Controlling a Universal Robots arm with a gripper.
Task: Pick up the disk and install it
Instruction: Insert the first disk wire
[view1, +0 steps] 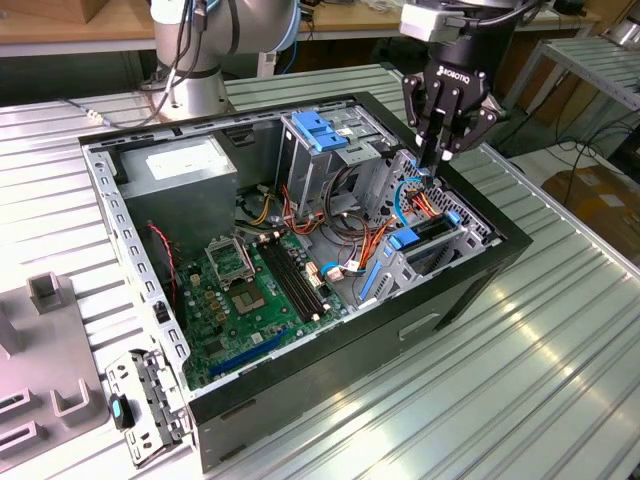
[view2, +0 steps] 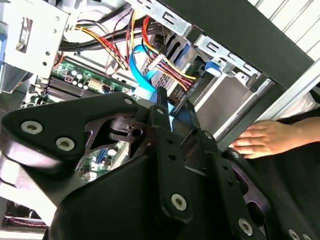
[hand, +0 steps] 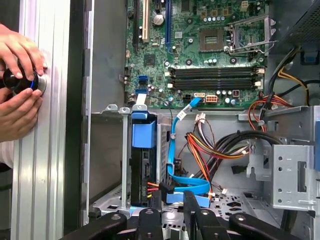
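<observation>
The gripper (view1: 447, 150) hung over the open computer case (view1: 455, 290), at the drive bay on the exterior view's right. Its jaws were drawn close together, tips pointing down; whether they pinched anything could not be told. In the first wrist view the disk (hand: 142, 167) sat on edge in the bay slot, its blue carrier frame (hand: 144, 134) uppermost, a blue flat cable (hand: 186, 181) and a bundle of coloured wires just beside it. So the disk appeared already seated, or close to it.

Handling judgement: a metal-bodied drive, stiff and fairly heavy for its bulk, smooth-sided and sensitive to knocks. Best hold is across the plastic carrier frame, away from the connector end and the cables.

A person's hands (hand: 17, 85) rested on a round knob on the surface beside the case.
</observation>
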